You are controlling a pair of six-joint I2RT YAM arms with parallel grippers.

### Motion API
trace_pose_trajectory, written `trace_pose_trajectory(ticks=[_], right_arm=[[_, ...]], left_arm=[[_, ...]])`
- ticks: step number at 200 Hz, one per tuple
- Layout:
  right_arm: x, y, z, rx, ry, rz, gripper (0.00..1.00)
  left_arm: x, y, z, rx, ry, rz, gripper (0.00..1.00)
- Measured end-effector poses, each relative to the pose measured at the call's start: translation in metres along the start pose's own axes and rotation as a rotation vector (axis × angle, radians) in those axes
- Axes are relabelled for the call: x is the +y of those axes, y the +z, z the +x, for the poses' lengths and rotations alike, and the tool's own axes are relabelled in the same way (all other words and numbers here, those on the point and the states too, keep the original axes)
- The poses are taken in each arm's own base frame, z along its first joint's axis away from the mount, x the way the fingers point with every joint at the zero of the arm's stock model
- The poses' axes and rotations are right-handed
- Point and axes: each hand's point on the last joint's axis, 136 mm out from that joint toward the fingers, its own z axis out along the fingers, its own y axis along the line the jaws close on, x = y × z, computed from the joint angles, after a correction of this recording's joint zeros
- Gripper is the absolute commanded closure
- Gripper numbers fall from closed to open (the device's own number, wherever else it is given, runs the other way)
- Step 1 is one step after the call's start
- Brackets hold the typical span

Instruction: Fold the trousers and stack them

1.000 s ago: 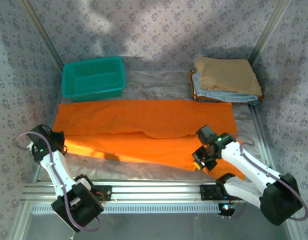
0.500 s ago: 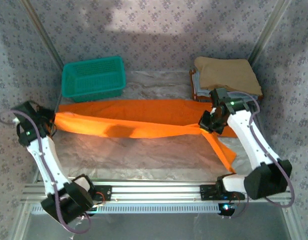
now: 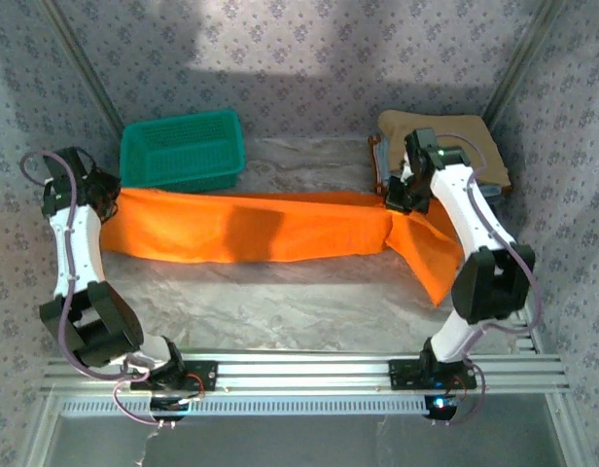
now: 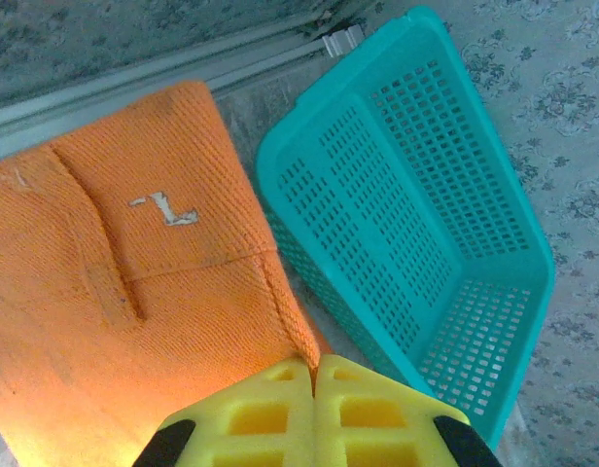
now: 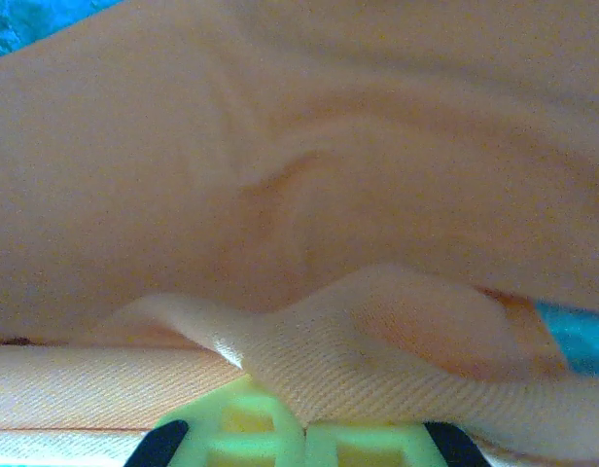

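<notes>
Orange trousers (image 3: pixel 251 226) hang stretched in a long band across the far half of the table (image 3: pixel 280 311). One end is beside the teal basket (image 3: pixel 183 151) and the other is just in front of the pile of folded garments (image 3: pixel 440 146), while a loose length on the right drapes down at an angle toward the near side.

The step in hand looks to be laying the held edge down for a lengthwise fold. To do it well, both ends need to stay level and taut and come down together, so the edge lands straight and clear of basket and pile. The trailing length (likely to bunch if ignored) wants squaring up first.

The left gripper (image 3: pixel 110 197) is closed, its yellow fingers (image 4: pixel 265 413) pressed together on the cloth's corner next to the basket, a stitched seam showing in its wrist view. The right gripper (image 3: pixel 395 199) is likewise clamped, pinching a raised fold of orange fabric close by the pile.
</notes>
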Motion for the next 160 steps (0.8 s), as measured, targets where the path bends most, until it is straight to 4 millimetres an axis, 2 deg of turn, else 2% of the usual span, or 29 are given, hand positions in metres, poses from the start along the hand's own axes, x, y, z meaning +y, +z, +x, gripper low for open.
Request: trace_pose_trajectory(ticks=[23,34,44,65,82,98,115,133,145,160], right_arm=[[0.008,0.024,-0.027,0.015,-0.029,0.004,0.97],[0.01,0.039,-0.037,0.034,-0.034,0.01,0.86],[0.011,0.05,-0.046,0.051,-0.049,0.02,0.81],[0.009,0.072,-0.074,0.049,-0.066,0.056,0.61],[0.006,0.081,-0.098,0.022,-0.066,0.087,0.6],[0.005,0.081,-0.113,-0.005,-0.07,0.118,0.59],[0.01,0.076,-0.116,-0.025,-0.088,0.144,0.59],[0.021,0.071,-0.102,-0.025,-0.125,0.165,0.58],[0.032,0.068,-0.082,-0.01,-0.16,0.171,0.58],[0.044,0.061,-0.056,0.0,-0.203,0.171,0.57]], left_arm=[[-0.009,0.015,-0.007,0.008,0.03,-0.007,1.0],[-0.01,0.027,-0.007,0.021,0.043,-0.018,1.0],[-0.009,0.038,-0.005,0.032,0.055,-0.034,1.0],[-0.002,0.067,-0.004,0.049,0.075,-0.081,1.0],[0.002,0.091,-0.001,0.07,0.09,-0.11,1.0],[0.003,0.109,0.006,0.094,0.107,-0.128,1.0],[0.001,0.118,0.016,0.114,0.135,-0.131,0.75],[-0.006,0.117,0.02,0.113,0.148,-0.117,0.46],[-0.012,0.112,0.021,0.102,0.155,-0.096,0.38],[-0.013,0.098,0.022,0.09,0.159,-0.082,0.34]])
